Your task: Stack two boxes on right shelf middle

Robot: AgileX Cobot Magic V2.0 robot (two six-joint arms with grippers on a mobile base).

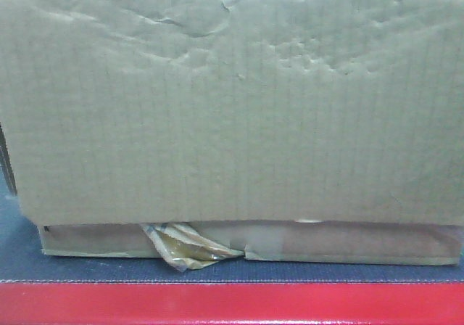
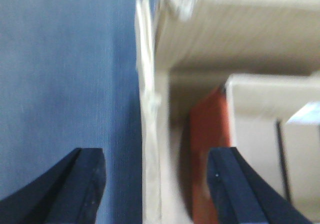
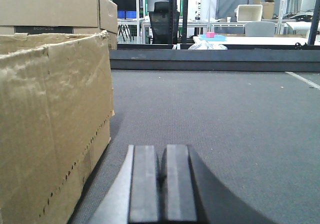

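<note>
1. Between the parted fingers of the left gripper (image 2: 156,156) stands one wall of the cardboard box (image 2: 150,99), its edge running straight away.
2. Right gripper (image 3: 161,184), clenched empty, has the cardboard box just at its left.

Two cardboard boxes — near box (image 3: 50,124), far box (image 3: 55,10), one office chair (image 3: 161,21), one crumpled tape strip (image 1: 190,247)

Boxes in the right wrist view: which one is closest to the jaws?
The crumpled cardboard box at the left, just beside the shut right jaws. The smoother box with a dark label sits farther back.
</note>
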